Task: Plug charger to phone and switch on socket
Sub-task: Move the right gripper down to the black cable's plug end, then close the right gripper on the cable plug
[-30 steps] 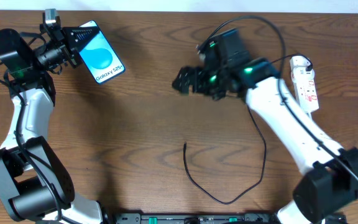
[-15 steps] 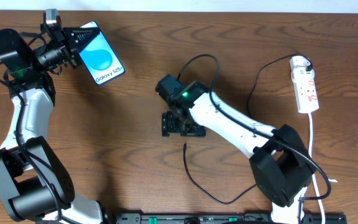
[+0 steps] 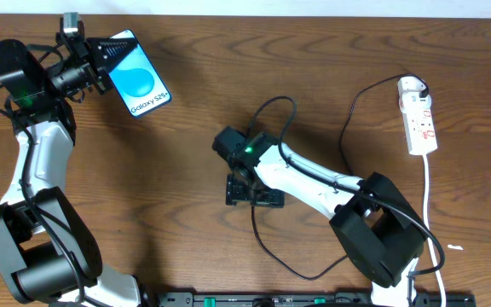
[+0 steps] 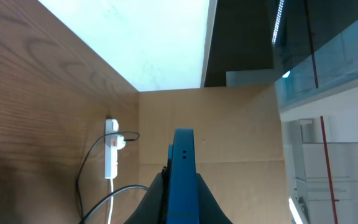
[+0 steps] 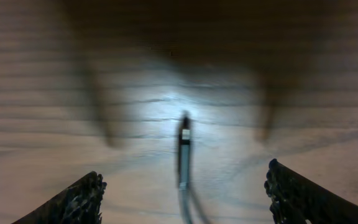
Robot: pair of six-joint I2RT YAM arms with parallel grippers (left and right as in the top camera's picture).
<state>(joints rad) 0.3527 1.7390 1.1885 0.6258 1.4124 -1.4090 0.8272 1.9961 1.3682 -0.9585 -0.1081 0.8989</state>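
The left gripper (image 3: 95, 65) is clamped on one edge of the phone (image 3: 139, 81), holding it raised at the far left of the table (image 3: 186, 153). The right gripper (image 3: 252, 192) is spread wide and grasps nothing. It hangs low over the table's middle, and the charger's connector tip (image 5: 183, 155) lies on the wood between its two dark, ridged fingers (image 5: 79, 200).

There are two arms, one phone, one charger (image 3: 305, 277) and one socket (image 3: 419, 115). The left arm rises along the left edge with its wrist turned inward. The right arm reaches from the near right across to the centre, its wrist pointing down.

The phone is a slim rectangle with a bright blue screen. The charger is a thin black cable, looping from the tip toward the near edge and back up to the socket. The socket is a narrow white strip with red marks at the far right. The table is dark, grained wood.
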